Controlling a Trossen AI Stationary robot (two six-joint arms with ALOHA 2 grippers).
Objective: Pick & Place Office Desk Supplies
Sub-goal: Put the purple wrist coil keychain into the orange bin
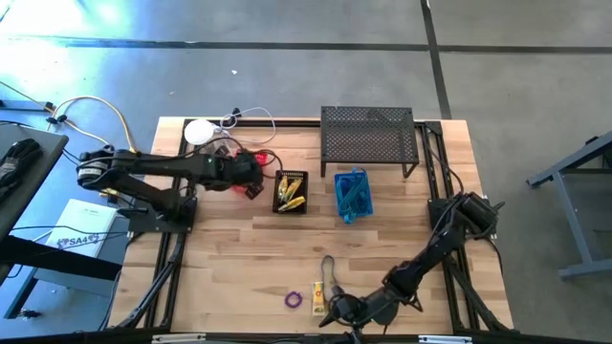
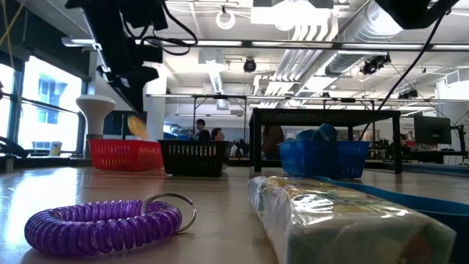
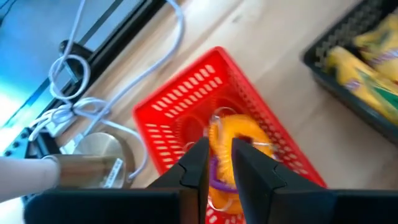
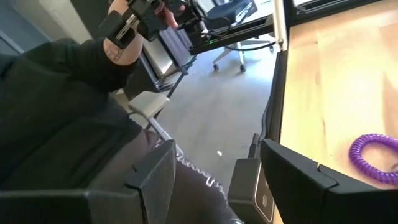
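My left gripper [image 1: 251,179] hangs over the red basket [image 3: 186,106] at the far left, shut on an orange coil ring [image 3: 237,134]. The ring hangs above the basket in the low view [image 2: 135,126]. A purple coil [image 3: 217,180] lies inside the basket. My right gripper [image 4: 214,180] is open and empty near the table's front edge [image 1: 330,308]. Beside it on the table lie a purple coil ring [image 1: 293,299] and a yellow plastic-wrapped packet [image 1: 318,298]. Both also show in the low view, the coil ring [image 2: 102,224] and the packet [image 2: 344,220]. My left gripper pinches the orange coil ring by its near part [image 3: 219,152] between its two fingertips. The fingers come from above, pointing down. The ring hangs below them, clear of the red basket. The fingers hide the exact place of contact.
A black basket [image 1: 291,191] with yellow pieces and a blue basket [image 1: 351,196] stand mid-table. The black wire-mesh shelf [image 1: 368,139] is at the back. A white round object [image 1: 199,131] with a cable stands by the red basket. A person [image 4: 68,112] stands beyond the near edge.
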